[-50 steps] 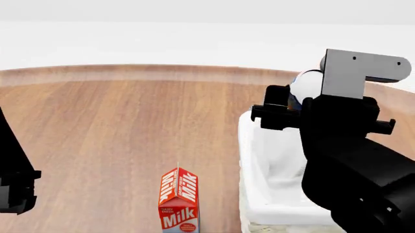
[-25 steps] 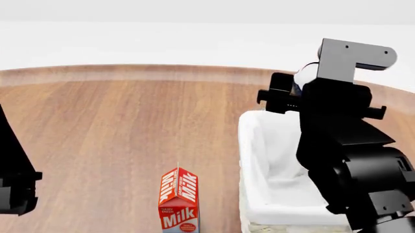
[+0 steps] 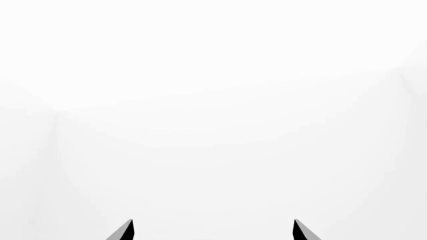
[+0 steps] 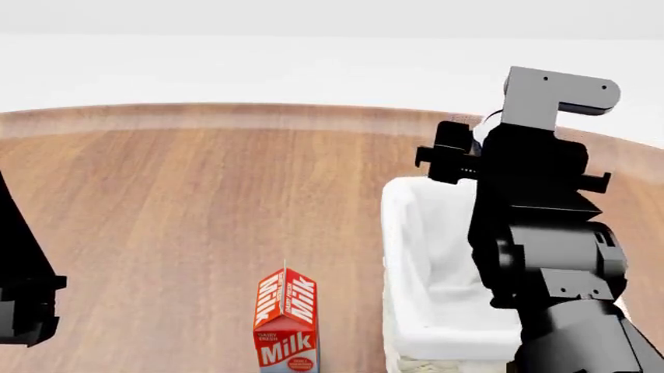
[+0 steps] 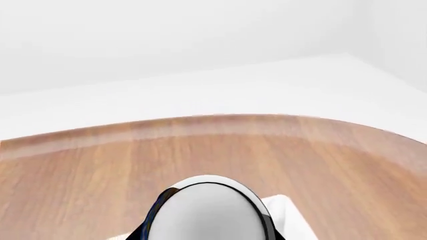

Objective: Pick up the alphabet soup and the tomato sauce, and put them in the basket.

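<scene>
At the bottom edge of your head view, a red and white milk carton [image 4: 286, 320] stands upright on the wooden worktop [image 4: 186, 202], and the basket [image 4: 415, 256] sits just right of it at lower right, its white cloth liner showing. Your left end effector [image 3: 212, 231] appears only as two dark fingertips in the left wrist view, set wide apart with nothing between them, facing plain white; the dark bulk at the far lower left of the head view is that arm. Your right arm rises through the right of the frame, over the basket's right half, and the right end effector [image 4: 469, 159] hangs above the basket's far rim. In the right wrist view the alphabet soup [image 5: 204, 210] fills the bottom centre, its silver-white top toward the camera with a blue sliver of label at its left edge; the end effector is holding it, the dark fingertips showing on either side of it. Beyond it the worktop's curved far edge crosses the frame, and past that lie white floor and white walls. You cannot see the tomato sauce in any view.
</scene>
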`<state>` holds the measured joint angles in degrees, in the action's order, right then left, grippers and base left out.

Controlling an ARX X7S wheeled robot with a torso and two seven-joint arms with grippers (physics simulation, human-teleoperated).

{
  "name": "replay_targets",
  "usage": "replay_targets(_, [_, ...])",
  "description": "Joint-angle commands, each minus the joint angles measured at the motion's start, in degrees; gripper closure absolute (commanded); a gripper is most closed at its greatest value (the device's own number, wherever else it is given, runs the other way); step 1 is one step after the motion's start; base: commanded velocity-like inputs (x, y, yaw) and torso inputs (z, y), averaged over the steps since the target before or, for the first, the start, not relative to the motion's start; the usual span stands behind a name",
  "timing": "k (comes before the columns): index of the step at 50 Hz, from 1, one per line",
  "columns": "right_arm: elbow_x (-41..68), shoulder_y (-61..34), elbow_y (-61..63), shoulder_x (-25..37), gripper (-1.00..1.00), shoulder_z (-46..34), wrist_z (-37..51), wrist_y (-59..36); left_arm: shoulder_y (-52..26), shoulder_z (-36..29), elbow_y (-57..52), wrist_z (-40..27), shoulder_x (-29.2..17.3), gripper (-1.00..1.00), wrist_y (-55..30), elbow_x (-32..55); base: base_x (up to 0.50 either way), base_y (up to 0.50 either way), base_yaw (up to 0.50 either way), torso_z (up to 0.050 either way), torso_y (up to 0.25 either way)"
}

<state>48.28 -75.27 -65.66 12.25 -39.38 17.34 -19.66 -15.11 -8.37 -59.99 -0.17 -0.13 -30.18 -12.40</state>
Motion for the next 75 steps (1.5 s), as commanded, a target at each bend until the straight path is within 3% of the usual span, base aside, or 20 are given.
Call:
replay_targets(1, [-4.82, -3.16, -8.6, -2.8, 1.0, -0.61, -4.46, 1.4, -0.1, 0.69, 0.0, 0.34, 0.02, -1.0, 0.19, 0.35, 0.0, 0.0, 0.0, 0.0, 0.0])
replay_targets(23, [-9.7, -1.6, -9.15, -2.89, 1.0, 4.29, -3.47, -3.86, 0.77, -0.05, 0.0, 0.09, 0.01, -1.0, 0.71, 0.01, 0.0, 0.0, 0.0, 0.0, 0.0])
replay_targets(75, [-28.56, 4.92, -9.23, -3.84, 1.0, 23.78, -6.21, -3.78, 1.04, -0.61, 0.0, -0.2, -0.03, -1.0, 0.53, 0.12, 0.0, 0.0, 0.0, 0.0, 0.001])
